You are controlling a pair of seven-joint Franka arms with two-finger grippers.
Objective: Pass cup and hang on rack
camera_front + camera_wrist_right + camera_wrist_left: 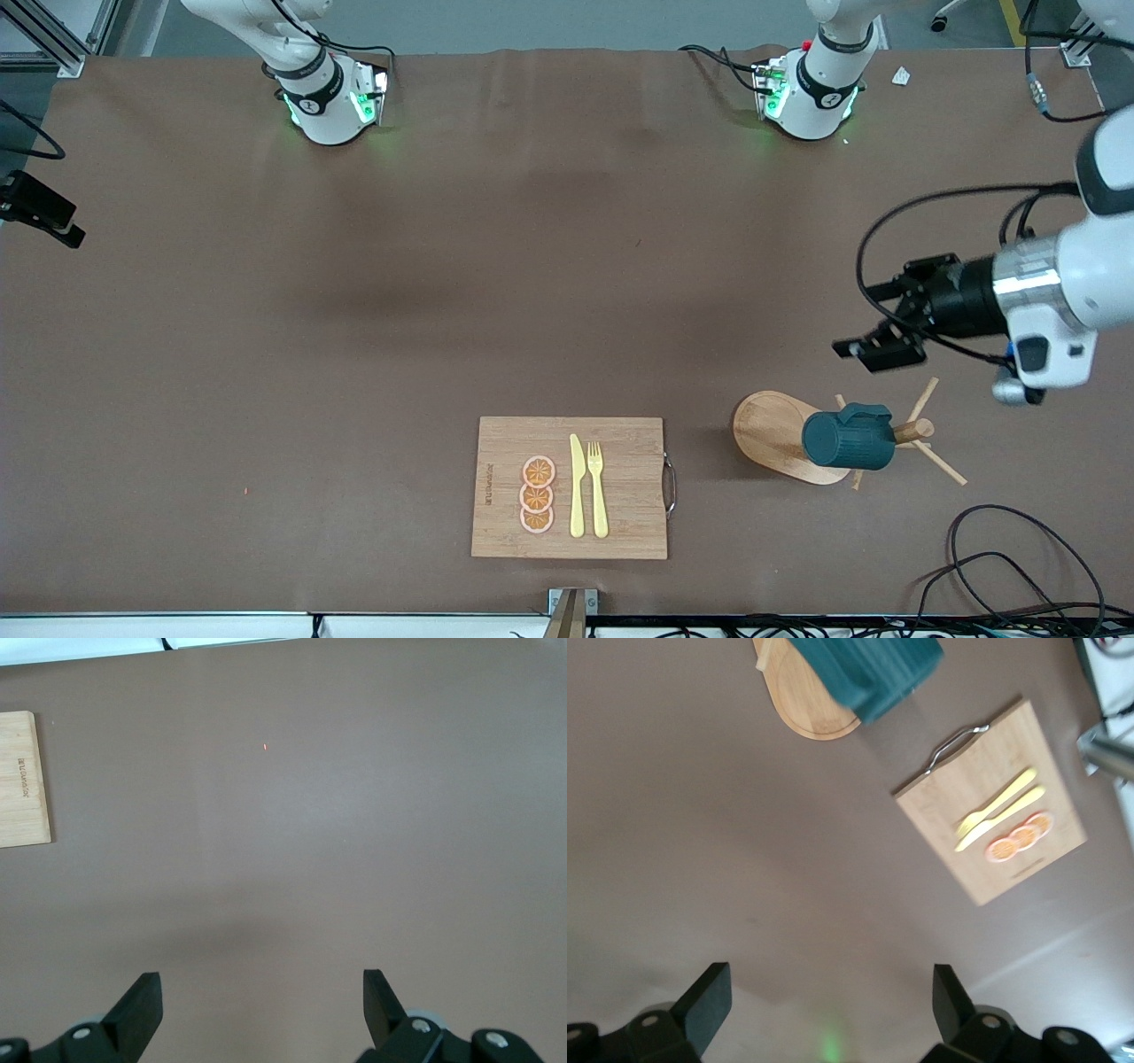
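Brown tabletop [354,310]: your ribbed dark teal cup [848,439] already hangs on the light wooden peg rack [780,436]. Left gripper [873,341] hovers above the rack, jaws wide, empty; right gripper [261,1005] waits, jaws wide. Now you retreat clear.
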